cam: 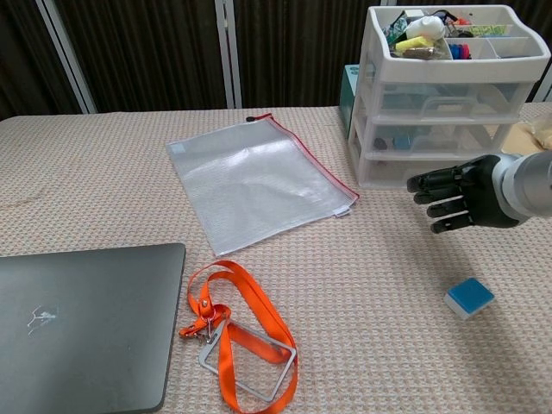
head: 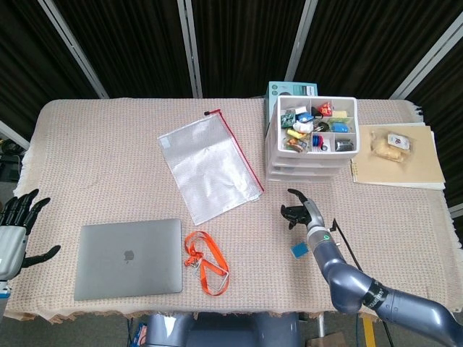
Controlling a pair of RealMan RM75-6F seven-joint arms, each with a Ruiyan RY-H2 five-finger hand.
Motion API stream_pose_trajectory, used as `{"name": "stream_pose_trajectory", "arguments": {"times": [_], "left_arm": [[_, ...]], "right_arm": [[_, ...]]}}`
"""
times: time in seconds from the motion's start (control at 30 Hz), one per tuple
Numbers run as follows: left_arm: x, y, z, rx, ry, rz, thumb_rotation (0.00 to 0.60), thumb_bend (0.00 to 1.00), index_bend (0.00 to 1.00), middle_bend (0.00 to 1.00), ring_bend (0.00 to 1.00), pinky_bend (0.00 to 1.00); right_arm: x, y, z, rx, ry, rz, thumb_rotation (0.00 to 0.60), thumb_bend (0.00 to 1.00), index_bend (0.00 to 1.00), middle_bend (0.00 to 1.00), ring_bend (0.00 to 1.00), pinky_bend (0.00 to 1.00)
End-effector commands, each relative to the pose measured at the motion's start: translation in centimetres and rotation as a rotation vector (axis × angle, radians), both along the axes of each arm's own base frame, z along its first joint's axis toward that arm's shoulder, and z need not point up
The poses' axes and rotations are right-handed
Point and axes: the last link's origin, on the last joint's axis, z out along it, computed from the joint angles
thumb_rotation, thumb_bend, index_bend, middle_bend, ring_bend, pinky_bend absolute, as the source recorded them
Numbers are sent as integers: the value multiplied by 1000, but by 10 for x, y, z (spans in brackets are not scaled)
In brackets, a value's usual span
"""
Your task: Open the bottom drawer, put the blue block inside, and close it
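Observation:
A white drawer unit (head: 309, 155) (cam: 435, 129) stands at the back right of the table, all its drawers closed; the bottom drawer (cam: 405, 169) sits lowest. The blue block (head: 299, 250) (cam: 469, 297) lies on the cloth in front of it. My right hand (head: 298, 212) (cam: 448, 197) hovers in front of the bottom drawer with fingers apart and empty, a short way from the drawer and above-left of the block. My left hand (head: 16, 224) stays open at the table's left edge, holding nothing.
A grey laptop (head: 129, 258) lies closed at the front left, an orange lanyard (head: 205, 262) beside it. A clear zip pouch (head: 210, 168) lies mid-table. A teal box (head: 278, 90) stands behind the drawers, and a paper pad with snacks (head: 396, 156) lies to their right.

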Motion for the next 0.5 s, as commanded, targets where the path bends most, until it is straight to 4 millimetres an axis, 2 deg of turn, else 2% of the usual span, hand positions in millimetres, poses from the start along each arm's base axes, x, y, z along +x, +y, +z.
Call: {"name": "stream_pose_trajectory", "arguments": {"times": [0.03, 0.5], "left_arm": [[0, 0, 0, -3, -3, 1, 600, 178, 124, 0, 0, 0], [1, -1, -1, -10, -7, 3, 600, 180, 124, 0, 0, 0]], "right_arm": [[1, -7, -6, -8, -22, -29, 600, 478, 133, 827, 858, 705], [-11, -27, -24, -16, -28, -118, 600, 477, 131, 827, 857, 705]]}}
